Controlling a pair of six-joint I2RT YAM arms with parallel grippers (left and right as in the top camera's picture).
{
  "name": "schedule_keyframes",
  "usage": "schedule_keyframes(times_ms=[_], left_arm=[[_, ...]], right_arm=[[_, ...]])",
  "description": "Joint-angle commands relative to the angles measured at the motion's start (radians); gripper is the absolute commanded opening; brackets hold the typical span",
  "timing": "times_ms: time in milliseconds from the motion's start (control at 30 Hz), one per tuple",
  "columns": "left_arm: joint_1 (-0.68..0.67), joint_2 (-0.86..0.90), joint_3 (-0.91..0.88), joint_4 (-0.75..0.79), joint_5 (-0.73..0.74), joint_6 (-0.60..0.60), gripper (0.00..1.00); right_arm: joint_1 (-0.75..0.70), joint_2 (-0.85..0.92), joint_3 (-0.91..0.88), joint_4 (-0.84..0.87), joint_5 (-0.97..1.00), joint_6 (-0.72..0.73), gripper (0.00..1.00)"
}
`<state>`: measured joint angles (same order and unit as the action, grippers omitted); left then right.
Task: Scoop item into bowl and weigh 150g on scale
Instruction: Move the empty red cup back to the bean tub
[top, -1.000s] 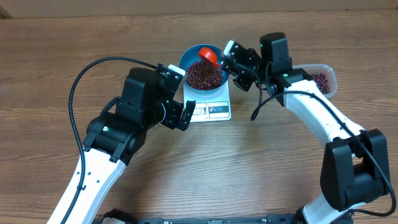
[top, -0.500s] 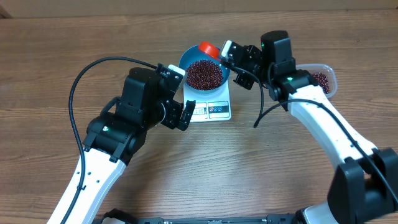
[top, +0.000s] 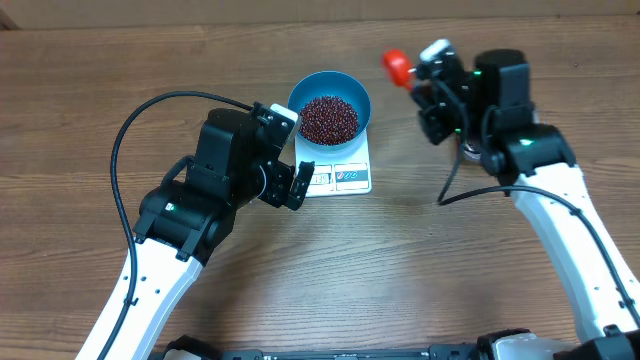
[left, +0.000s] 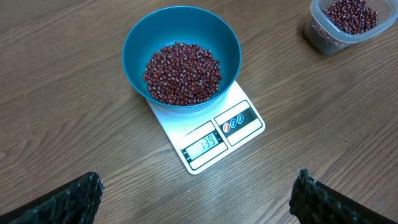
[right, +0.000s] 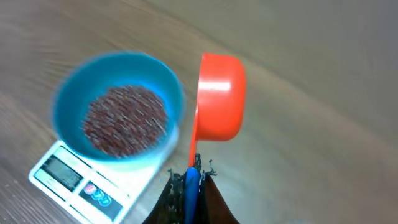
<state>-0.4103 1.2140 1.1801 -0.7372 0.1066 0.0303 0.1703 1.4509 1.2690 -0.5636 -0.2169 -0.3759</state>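
The bowl of beans sits on the scale near the tabletop's far edge; the display looks short of target. The right claw is clamped on the red scoop, which looks empty. The left claw gapes wide, holding nothing. Best now: a small part-scoop from the tub — trickled in slowly.

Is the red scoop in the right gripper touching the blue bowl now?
Apart. The overhead view shows bare table between the scoop and the bowl; the right gripper holds the scoop off to the bowl's side.
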Motion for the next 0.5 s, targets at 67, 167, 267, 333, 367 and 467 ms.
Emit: schedule_keyframes(times_ms=[67, 167, 267, 333, 367, 467], left_arm=[[0.004, 0.009, 0.0, 0.0, 0.017, 0.019, 1.0], [0.004, 0.009, 0.0, 0.0, 0.017, 0.019, 1.0], [0.004, 0.009, 0.0, 0.0, 0.017, 0.019, 1.0], [0.004, 0.009, 0.0, 0.0, 0.017, 0.019, 1.0], [0.004, 0.009, 0.0, 0.0, 0.017, 0.019, 1.0], [0.004, 0.009, 0.0, 0.0, 0.017, 0.019, 1.0]], right_arm=[[-0.074, -0.02, 0.008, -0.09, 0.068, 0.163, 0.04], [-0.105, -0.021, 0.008, -0.13, 0.068, 0.171, 0.04], [-0.132, -0.021, 0.008, -0.163, 0.068, 0.171, 0.03], [-0.15, -0.021, 0.008, -0.176, 0.068, 0.171, 0.04], [-0.16, -0.02, 0.008, -0.182, 0.068, 0.171, 0.04], [-0.192, -0.02, 0.008, -0.195, 0.068, 0.172, 0.04]])
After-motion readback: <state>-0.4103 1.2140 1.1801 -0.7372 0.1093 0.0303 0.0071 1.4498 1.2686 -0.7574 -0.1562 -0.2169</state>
